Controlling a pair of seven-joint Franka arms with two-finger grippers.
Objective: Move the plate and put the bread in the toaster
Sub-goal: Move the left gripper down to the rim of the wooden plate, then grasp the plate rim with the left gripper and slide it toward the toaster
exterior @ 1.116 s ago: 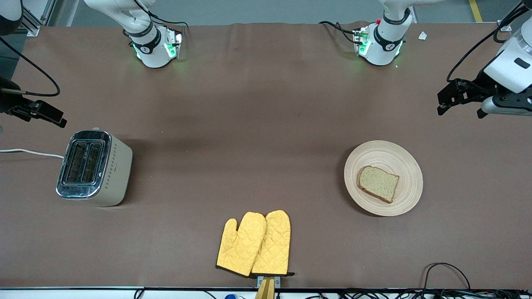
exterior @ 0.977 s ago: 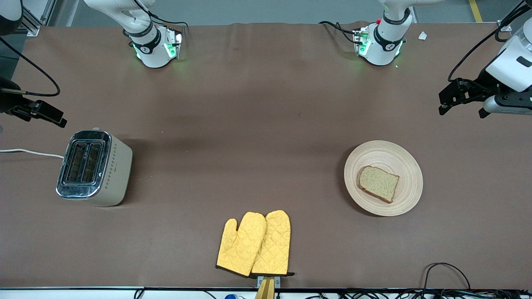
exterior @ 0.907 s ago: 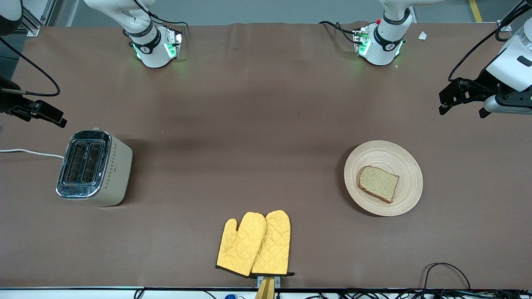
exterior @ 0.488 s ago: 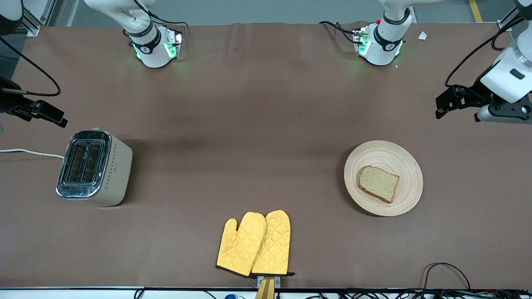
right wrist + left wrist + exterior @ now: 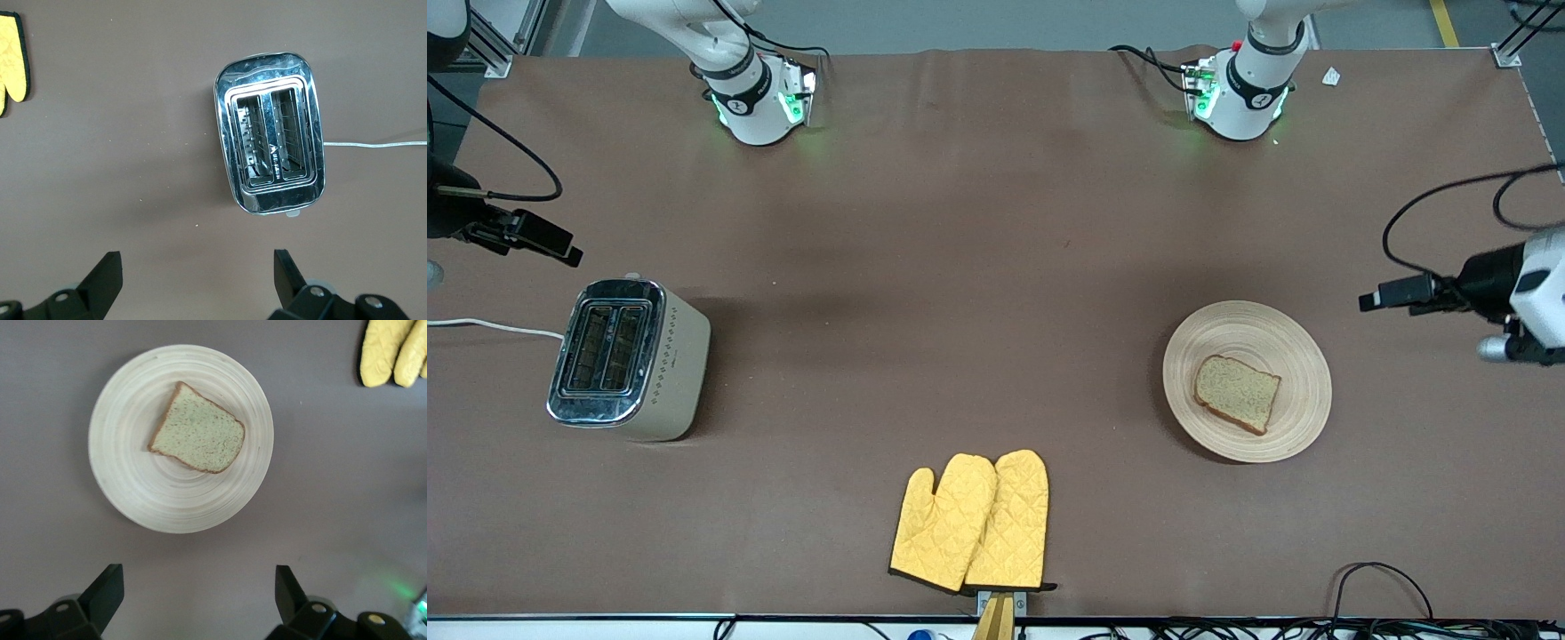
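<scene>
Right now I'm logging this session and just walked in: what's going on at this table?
Nothing is held yet. The speckled tan bread slice lies on the round pale wooden plate toward the left arm's end. The open left gripper hangs over the table beside the plate. The boxy beige chrome-topped toaster stands at the right arm's end, slots empty, with the open right gripper over the table beside it. Yellow quilted oven mitts lie nearest the front camera.

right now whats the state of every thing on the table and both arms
plate: flat on the table, untouched
bread: lying flat on the plate
toaster: upright, both slots empty
oven mitts: lying flat, side by side
left gripper: jaws open, over bare table beside the plate
right gripper: jaws open, over bare table beside the toaster
</scene>
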